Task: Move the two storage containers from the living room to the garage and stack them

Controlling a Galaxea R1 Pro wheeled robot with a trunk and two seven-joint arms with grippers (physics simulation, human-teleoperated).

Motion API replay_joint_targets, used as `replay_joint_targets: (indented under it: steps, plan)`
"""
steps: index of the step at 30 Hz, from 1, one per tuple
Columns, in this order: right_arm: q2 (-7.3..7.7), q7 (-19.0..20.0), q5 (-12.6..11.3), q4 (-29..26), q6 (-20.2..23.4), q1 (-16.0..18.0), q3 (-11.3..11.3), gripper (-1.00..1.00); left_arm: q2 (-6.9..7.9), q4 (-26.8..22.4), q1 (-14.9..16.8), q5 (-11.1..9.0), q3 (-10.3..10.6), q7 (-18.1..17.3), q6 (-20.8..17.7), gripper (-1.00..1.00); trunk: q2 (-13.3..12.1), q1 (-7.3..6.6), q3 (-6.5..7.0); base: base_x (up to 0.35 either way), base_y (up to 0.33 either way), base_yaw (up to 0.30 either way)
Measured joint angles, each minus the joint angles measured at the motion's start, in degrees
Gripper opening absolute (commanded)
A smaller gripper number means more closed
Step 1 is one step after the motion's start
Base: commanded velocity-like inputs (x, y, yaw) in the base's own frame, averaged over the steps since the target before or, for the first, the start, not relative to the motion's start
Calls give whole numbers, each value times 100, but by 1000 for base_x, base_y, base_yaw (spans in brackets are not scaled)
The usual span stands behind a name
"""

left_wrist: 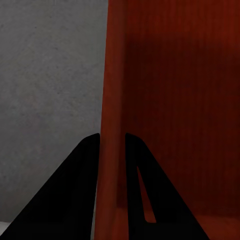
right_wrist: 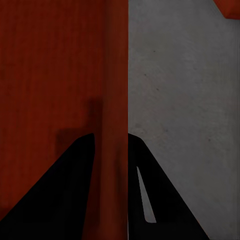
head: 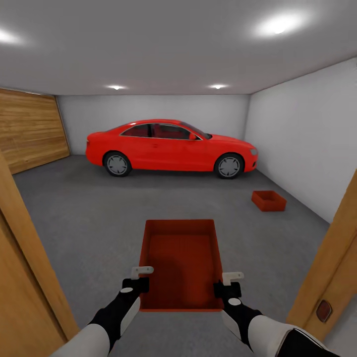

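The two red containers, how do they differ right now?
The near container is held off the floor, the left gripper and right gripper each pinching a side wall. The far container rests on the floor near the right wall, ungripped. Both are open, empty, orange-red boxes.

2 storage containers are counted: 1 held container (head: pixel 181 265) w/ its side walls gripped, 1 far container (head: pixel 268 200) on the concrete. 1 red car (head: pixel 171 147). 2 grippers: left (head: pixel 140 278), right (head: pixel 229 282). 4 ceiling lights are seen.
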State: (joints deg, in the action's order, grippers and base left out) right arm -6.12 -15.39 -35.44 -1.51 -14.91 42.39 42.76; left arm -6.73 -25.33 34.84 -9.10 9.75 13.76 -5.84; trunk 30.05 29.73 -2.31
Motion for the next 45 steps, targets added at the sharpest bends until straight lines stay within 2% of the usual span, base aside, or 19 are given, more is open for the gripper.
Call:
replay_joint_targets:
  steps: [15,45]
  plan:
    - [-2,-1,3,1,7,0,-1,-100,0,4,0,7,-13,-7,-4,-100,0,-1,0,21,0,-3]
    - [16,25,23,-1,12,0,-18,-100,-19,8,-2,19,-28,6,-1,-100,0,0,-1,318,0,0]
